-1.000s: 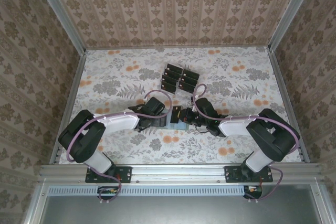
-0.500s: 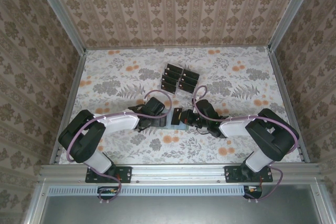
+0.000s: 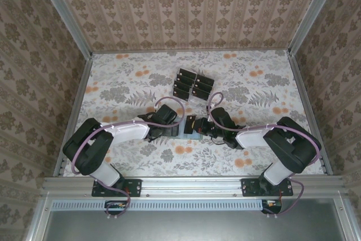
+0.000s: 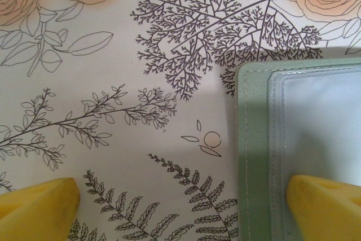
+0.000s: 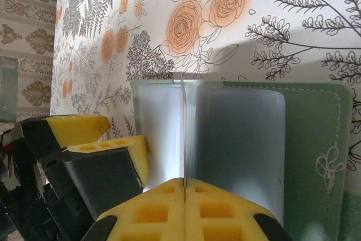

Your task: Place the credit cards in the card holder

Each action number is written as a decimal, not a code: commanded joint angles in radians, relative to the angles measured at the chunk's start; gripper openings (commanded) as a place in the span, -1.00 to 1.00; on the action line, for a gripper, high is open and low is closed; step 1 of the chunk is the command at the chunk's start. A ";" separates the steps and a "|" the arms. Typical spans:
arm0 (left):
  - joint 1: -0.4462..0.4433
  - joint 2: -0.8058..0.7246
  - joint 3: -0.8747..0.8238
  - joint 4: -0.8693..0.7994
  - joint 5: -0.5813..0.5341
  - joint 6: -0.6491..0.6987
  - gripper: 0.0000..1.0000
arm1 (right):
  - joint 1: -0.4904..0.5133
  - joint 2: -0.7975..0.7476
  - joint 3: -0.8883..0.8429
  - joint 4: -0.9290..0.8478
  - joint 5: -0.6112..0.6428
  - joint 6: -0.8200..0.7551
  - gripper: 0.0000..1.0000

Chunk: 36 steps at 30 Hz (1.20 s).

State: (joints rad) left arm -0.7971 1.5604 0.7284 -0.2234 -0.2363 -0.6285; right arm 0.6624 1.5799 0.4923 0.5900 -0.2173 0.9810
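The grey-green card holder (image 5: pixel 316 139) lies open and flat on the flowered table, its clear pockets facing up. My right gripper (image 5: pixel 184 183) is shut on one thin dark credit card (image 5: pixel 184 134), seen edge-on and standing upright over the holder's pockets. My left gripper (image 4: pixel 180 201) is open wide. One of its yellow fingertips (image 4: pixel 324 207) rests on the holder's (image 4: pixel 256 139) clear pocket, and the other is on the bare table. From above, both grippers meet over the holder (image 3: pixel 190 135), the left gripper (image 3: pixel 176 130) beside the right gripper (image 3: pixel 196 124).
A clear slotted rack (image 3: pixel 193 84) holding several dark cards stands farther back at the table's centre. Metal rails and patterned walls enclose the table (image 3: pixel 254 83) on three sides. The left gripper's fingers (image 5: pixel 107 150) sit close beside the held card.
The right gripper with its card has edged slightly down and toward the front over the holder. The left gripper has barely moved.
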 commanded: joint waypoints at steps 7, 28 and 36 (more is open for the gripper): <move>0.009 0.040 -0.043 -0.092 0.009 -0.008 1.00 | 0.000 0.046 -0.017 0.073 -0.028 0.028 -1.00; 0.010 0.045 -0.045 -0.089 0.010 -0.010 1.00 | 0.012 0.057 -0.043 0.087 -0.066 0.045 -1.00; 0.010 0.046 -0.050 -0.085 0.011 -0.011 1.00 | 0.013 0.072 -0.045 0.083 -0.086 0.051 -1.00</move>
State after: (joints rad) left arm -0.7971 1.5604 0.7269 -0.2222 -0.2363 -0.6285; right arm 0.6682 1.6432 0.4576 0.6849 -0.2787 1.0260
